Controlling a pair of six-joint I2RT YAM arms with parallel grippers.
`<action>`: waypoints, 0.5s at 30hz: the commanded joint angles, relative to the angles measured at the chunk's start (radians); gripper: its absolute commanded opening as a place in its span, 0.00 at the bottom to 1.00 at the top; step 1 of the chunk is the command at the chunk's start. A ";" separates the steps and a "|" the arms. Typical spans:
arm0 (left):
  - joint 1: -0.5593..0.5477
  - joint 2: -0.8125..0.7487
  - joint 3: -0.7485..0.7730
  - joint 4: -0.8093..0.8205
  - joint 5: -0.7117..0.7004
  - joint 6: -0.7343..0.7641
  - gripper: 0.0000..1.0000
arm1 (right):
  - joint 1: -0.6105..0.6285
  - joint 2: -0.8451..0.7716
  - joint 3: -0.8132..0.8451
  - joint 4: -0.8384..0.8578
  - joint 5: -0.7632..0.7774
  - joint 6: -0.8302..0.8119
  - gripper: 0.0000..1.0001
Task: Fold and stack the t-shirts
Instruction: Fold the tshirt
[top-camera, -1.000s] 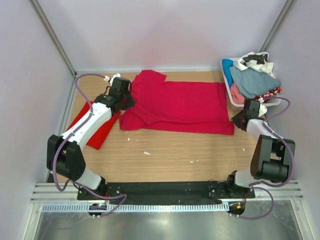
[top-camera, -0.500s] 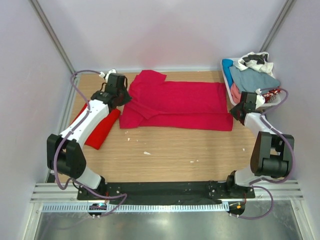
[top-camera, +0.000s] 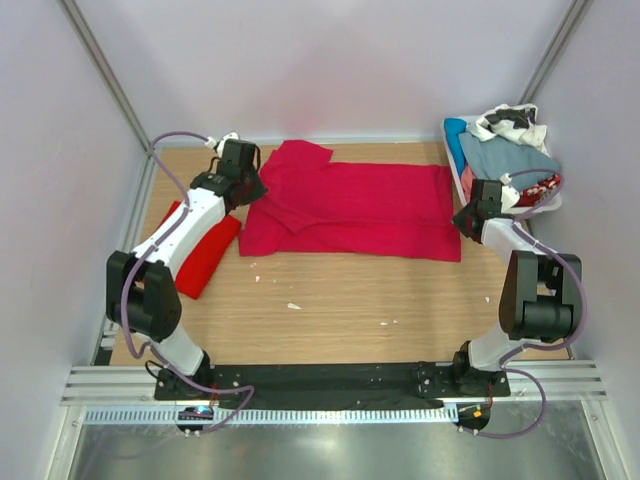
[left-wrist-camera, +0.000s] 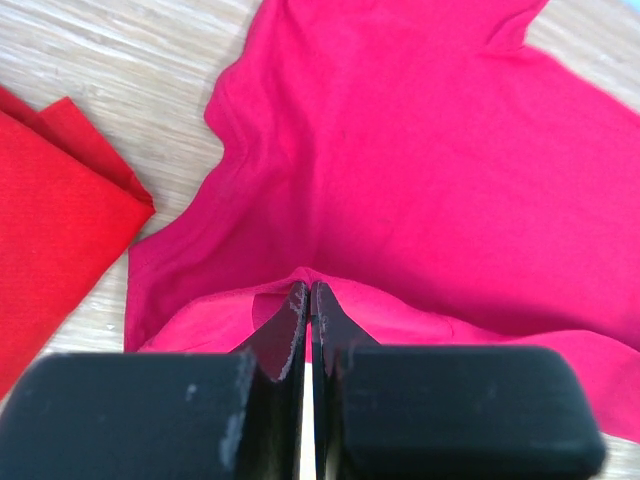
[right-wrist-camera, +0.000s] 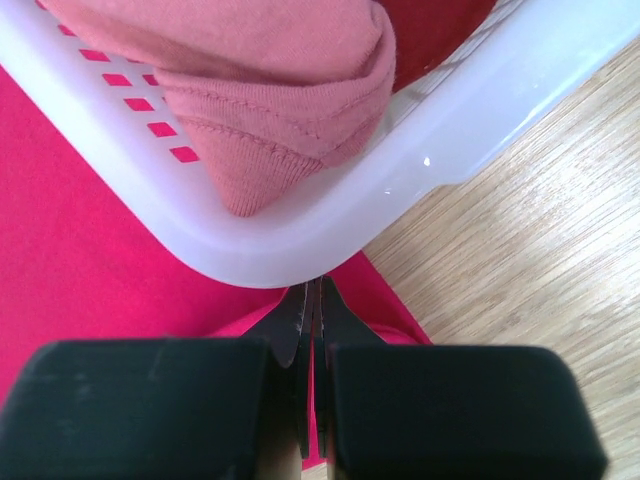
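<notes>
The crimson t-shirt (top-camera: 360, 205) lies spread across the far half of the table, its near part doubled over. My left gripper (top-camera: 248, 190) is shut on the shirt's left edge; in the left wrist view the cloth (left-wrist-camera: 430, 170) peaks up into the closed fingertips of this gripper (left-wrist-camera: 308, 290). My right gripper (top-camera: 465, 218) is shut on the shirt's right edge, and in the right wrist view this gripper (right-wrist-camera: 318, 290) pinches the crimson cloth (right-wrist-camera: 80, 240) right against the basket. The scarlet t-shirt (top-camera: 205, 255) lies folded at the left (left-wrist-camera: 50, 230).
A white laundry basket (top-camera: 455, 165) stands at the far right, heaped with blue, grey, white and pink clothes. Its rim (right-wrist-camera: 480, 110) almost touches my right fingertips, and a pink garment (right-wrist-camera: 270, 80) lies just inside it. White walls close in the table on three sides.
Both grippers have moved toward the far side, carrying the crimson shirt's near edge with them. The shirt now looks narrower front to back. The scarlet shirt has not moved.
</notes>
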 joint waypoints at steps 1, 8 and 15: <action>0.008 0.029 0.054 0.016 -0.024 0.026 0.00 | 0.003 0.009 0.040 0.030 0.052 0.003 0.01; 0.009 0.129 0.124 0.008 -0.030 0.039 0.00 | 0.006 0.047 0.071 0.040 0.064 0.002 0.01; 0.025 0.223 0.222 -0.015 -0.015 0.046 0.00 | 0.011 0.090 0.100 0.043 0.076 -0.003 0.01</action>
